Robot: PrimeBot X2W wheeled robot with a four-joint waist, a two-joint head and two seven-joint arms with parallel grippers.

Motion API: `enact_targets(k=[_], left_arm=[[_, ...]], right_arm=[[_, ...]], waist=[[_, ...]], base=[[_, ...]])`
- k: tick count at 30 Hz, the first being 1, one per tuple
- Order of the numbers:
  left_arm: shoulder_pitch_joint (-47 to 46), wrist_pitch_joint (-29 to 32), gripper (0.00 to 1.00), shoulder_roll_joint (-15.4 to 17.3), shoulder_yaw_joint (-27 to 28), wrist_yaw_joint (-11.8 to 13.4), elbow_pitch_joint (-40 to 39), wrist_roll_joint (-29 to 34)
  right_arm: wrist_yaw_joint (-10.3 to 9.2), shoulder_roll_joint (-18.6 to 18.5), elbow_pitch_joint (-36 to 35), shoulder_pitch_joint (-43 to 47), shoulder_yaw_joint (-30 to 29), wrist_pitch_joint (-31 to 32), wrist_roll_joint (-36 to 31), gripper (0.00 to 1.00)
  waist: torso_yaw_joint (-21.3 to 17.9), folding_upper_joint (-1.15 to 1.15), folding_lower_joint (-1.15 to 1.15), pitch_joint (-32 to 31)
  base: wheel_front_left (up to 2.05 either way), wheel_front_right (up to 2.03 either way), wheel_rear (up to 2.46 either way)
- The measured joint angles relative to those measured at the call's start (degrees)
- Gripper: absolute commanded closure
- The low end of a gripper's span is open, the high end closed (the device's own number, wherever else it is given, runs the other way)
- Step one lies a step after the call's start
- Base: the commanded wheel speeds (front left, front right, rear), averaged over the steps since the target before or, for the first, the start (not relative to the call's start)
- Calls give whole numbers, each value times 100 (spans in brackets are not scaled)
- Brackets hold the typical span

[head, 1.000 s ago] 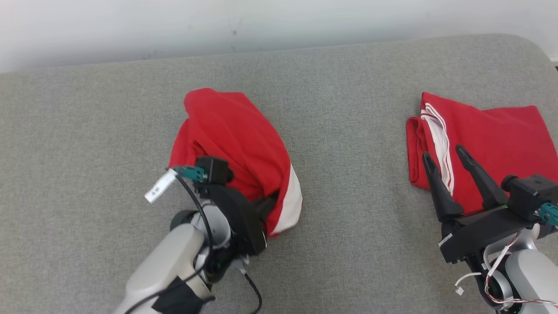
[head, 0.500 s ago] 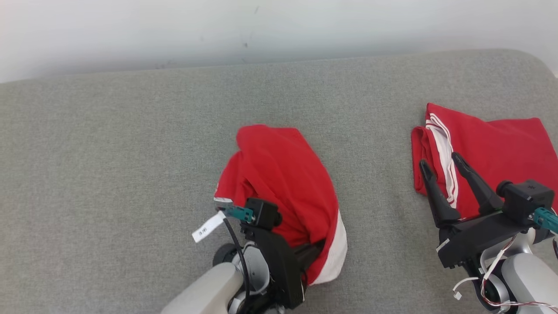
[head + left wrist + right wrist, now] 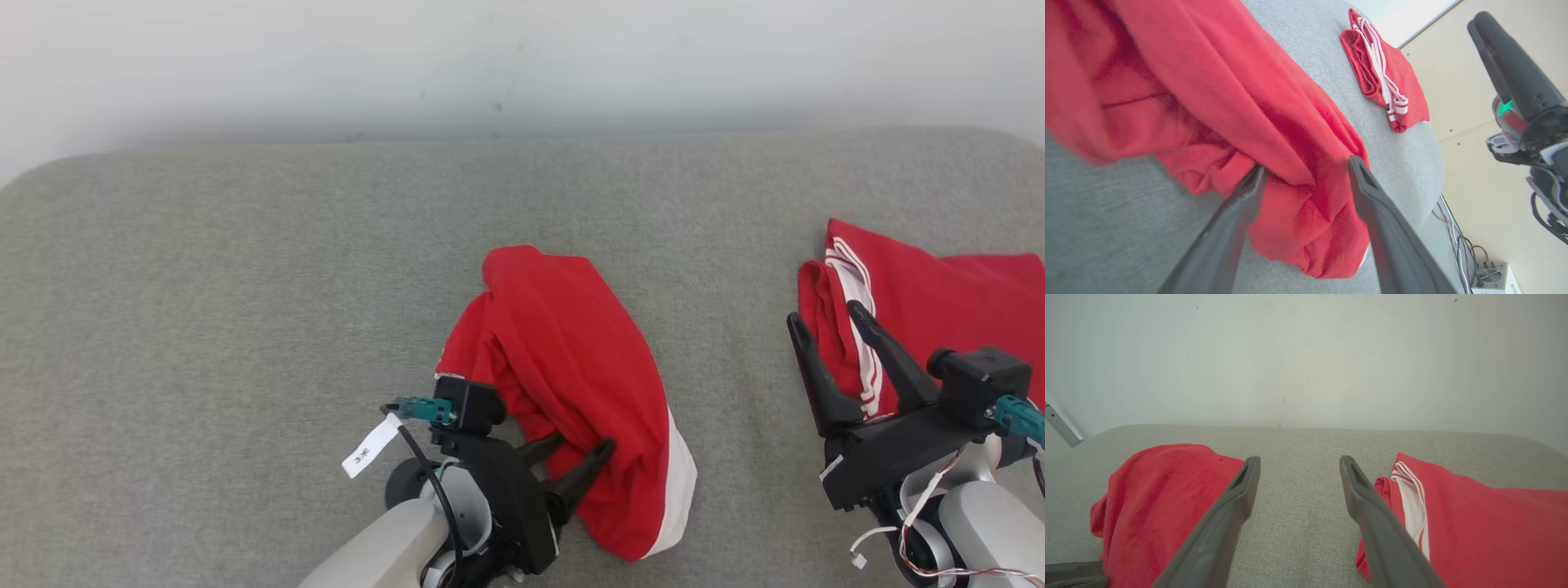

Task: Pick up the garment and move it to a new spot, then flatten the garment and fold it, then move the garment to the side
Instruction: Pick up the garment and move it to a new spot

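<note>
head view: the left gripper point(image 3: 584, 445) stands wide against the crumpled red garment point(image 3: 571, 359) on the grey cushion point(image 3: 245, 327), the right gripper point(image 3: 823, 314) wide too, holding nothing.

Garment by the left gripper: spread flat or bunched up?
Bunched up: the garment lies as a rumpled heap with deep creases, the left gripper open at its near edge.

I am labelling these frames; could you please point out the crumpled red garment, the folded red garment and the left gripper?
crumpled red garment point(image 3: 571, 343): head view, its upper fold.
folded red garment point(image 3: 963, 302): head view, plain red panel.
left gripper point(image 3: 584, 442): head view, between its fingertips.
</note>
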Motion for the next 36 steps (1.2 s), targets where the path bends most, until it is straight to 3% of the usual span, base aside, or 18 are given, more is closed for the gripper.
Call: enact_targets(k=[7,16,36], left_arm=[[-16,-394,0,60,38,19,359,323],[-3,-868,0,501,-48,264,547,801],[-473,-1144,0,303,-10,272,1168,1006]], right_arm=[[38,78,183,137,82,-24,27,0],[90,253,197,209,270,-18,63,0],[114,275,156,101,344,75,55,0]], waist=[[245,0,0,-239],[468,0,-1,-526],[-67,1,0,-230]], base=[[0,0,0],[0,0,0],[0,0,0]])
